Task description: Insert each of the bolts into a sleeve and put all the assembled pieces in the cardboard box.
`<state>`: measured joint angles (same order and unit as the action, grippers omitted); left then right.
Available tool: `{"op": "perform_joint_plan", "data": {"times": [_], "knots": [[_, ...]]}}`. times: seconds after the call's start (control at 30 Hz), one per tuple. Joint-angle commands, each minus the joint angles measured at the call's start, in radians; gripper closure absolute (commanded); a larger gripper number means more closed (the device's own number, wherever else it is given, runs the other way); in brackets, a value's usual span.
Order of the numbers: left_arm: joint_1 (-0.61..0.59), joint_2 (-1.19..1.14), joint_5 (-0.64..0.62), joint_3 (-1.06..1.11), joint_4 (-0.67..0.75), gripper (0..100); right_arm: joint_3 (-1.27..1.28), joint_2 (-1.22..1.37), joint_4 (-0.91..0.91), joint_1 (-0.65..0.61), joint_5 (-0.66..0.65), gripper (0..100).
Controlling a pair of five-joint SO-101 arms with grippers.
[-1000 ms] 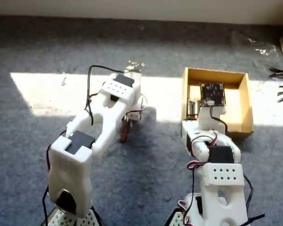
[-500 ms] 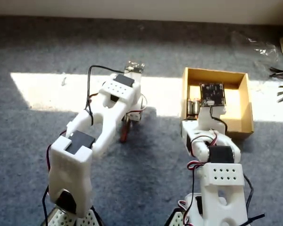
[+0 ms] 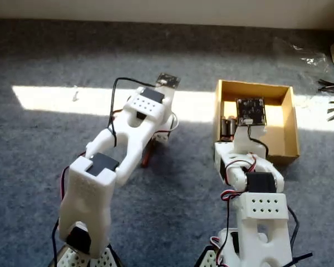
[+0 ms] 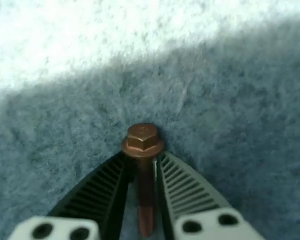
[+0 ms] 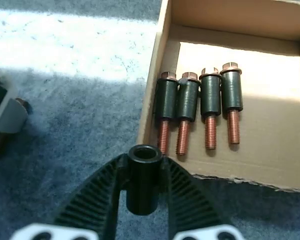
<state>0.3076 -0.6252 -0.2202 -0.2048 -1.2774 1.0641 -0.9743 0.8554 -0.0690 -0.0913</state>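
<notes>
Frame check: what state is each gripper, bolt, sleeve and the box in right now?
Left gripper: shut on copper hex-head bolt.
Right gripper: shut on black cylindrical sleeve, bore empty.
Brown cardboard box: open-topped.
Four sleeved copper bolts: assembled, lying side by side in box.

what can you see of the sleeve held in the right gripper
The sleeve is a short black tube, matte like rubber or plastic, its round open bore facing the camera with nothing in it. The right gripper clamps it from both sides between ribbed fingers, its axis running along them. It hangs above grey carpet just outside the cardboard box, touching nothing else.
</notes>
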Motion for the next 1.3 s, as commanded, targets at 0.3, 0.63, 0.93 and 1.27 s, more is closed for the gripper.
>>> {"op": "perform_joint_plan", "data": {"times": [0.3,0.63,0.93,1.27], "knots": [[-0.007,-0.024,0.158,-0.220,-0.106,99,0.018,-0.022,-0.024,-0.015,-0.008,99.4],[-0.012,0.067,0.164,-0.340,-0.218,100,0.021,-0.022,-0.025,-0.150,-0.008,99.4],[-0.010,0.406,0.195,-0.079,-0.167,100,0.093,-0.022,-0.186,-0.286,-0.008,99.4],[-0.016,0.852,0.229,0.358,0.058,100,0.108,-0.022,-0.236,-0.381,-0.008,99.4]]}}
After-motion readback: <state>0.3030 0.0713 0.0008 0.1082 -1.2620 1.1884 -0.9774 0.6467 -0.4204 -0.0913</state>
